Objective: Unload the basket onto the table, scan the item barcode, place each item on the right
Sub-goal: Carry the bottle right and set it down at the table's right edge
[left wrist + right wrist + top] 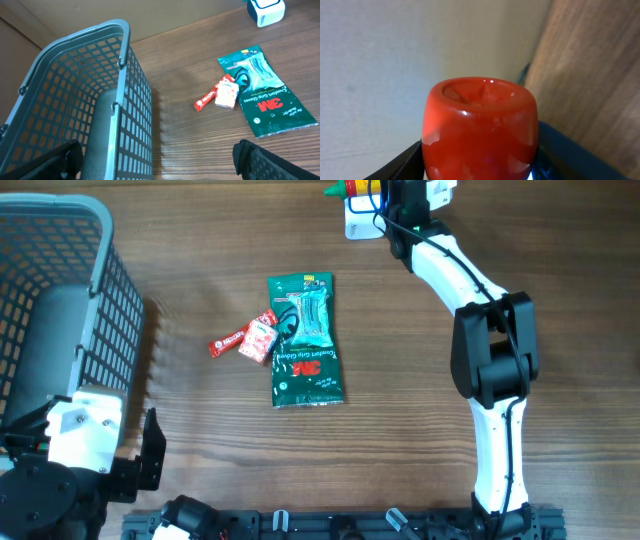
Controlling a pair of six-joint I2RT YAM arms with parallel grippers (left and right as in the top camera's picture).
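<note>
red bottle (480, 130) sits closest to the right wrist camera, its glossy dimpled base filling the view, and the right gripper (482, 170) is clamped on it, one dark finger showing at each side of the base

on the wooden table (200, 430) seen from overhead, working outward from the near edge: the left gripper (160, 167) sits at about 7 o'clock, held high and near the edge, its jaws spread wide with nothing between them. its wrist camera looks out between the two fingers

just beyond it, at 9 to 10 o'clock, stands the grey mesh basket (100, 240), upright. its inside is mostly hidden, so i cannot tell what it holds

near the middle of the table lies a green glove pack (305, 340), flat and face up, long side running near to far. touching its 9 o'clock edge is a small red and white packet (260, 340), and a red stick packet (228, 342) lies against that one, angled out toward 8 o'clock

farther out, at about 12 o'clock, a white scanner (360, 225) stands near the far edge, well apart from the glove pack

farthest of all, just past the scanner, the right arm reaches across from 4 o'clock and holds the bottle on its side, green tip pointing to 9 o'clock. whether it touches the scanner i cannot tell
</note>
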